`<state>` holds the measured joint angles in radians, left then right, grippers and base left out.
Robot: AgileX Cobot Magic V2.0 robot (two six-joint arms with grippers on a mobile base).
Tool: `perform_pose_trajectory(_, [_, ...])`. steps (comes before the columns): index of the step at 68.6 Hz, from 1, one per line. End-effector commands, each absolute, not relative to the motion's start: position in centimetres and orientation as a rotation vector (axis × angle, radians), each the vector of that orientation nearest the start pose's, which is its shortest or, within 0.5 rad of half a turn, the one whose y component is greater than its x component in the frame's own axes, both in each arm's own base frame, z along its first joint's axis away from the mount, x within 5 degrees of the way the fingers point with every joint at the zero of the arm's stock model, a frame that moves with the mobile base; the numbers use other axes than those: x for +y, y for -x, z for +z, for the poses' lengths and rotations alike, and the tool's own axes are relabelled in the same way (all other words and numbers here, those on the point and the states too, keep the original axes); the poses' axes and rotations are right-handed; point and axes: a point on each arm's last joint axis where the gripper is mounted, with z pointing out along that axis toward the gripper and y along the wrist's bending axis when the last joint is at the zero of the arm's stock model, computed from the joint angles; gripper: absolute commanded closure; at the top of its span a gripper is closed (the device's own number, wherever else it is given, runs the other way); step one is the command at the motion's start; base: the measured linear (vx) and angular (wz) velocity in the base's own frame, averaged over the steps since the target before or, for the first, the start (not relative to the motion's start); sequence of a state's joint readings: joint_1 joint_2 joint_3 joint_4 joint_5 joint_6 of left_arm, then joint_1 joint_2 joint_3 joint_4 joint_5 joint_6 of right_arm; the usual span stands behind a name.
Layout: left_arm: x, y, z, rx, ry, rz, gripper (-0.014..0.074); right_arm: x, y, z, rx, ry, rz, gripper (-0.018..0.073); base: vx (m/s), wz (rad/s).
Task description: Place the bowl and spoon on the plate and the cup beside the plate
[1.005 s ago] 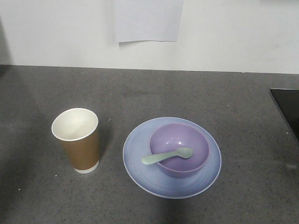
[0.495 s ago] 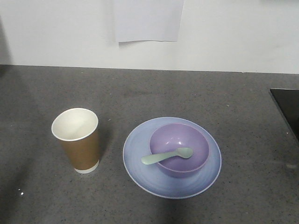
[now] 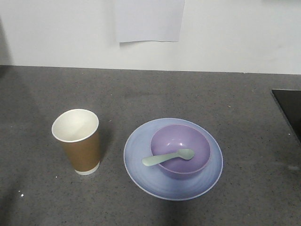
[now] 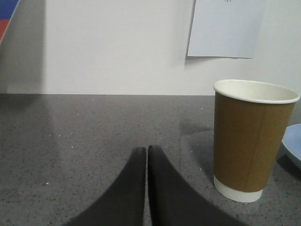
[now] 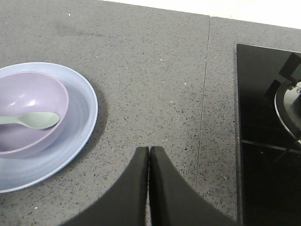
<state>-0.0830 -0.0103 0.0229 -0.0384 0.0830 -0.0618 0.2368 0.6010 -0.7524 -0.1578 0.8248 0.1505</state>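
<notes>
Both grippers, left (image 4: 147,153) and right (image 5: 149,153), were closed, empty, over the speckled grey counter (image 3: 197,94). The cup (image 3: 76,141) stood upright beside the plate (image 3: 141,165), which carried the bowl (image 3: 180,149) with the spoon (image 3: 168,157) inside. A black hob (image 5: 268,136) filled the counter's right edge. A sheet of paper (image 3: 149,20) hung on the white wall; no writing was legible.

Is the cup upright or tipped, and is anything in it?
Upright: the cup stands on its white base band, rim up, beside the plate. What shows of its white inside looks empty.
</notes>
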Motion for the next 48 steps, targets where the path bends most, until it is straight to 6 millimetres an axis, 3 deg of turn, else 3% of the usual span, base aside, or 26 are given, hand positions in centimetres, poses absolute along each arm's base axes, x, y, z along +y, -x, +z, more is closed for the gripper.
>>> perform_pose_trajectory(1, [-0.43,-5.40,21.21,1.471,0.015,-0.146,0.0603,1.36,-10.51,35.74,2.061,0.147,0.030,0.0570,0.00,0.00])
perform_pose_trajectory(48, [-0.43,-5.40,21.26,1.466,0.017,-0.148,0.0603,1.37,-10.52,35.71,2.064,0.147,0.029,0.0570,0.00,0.00])
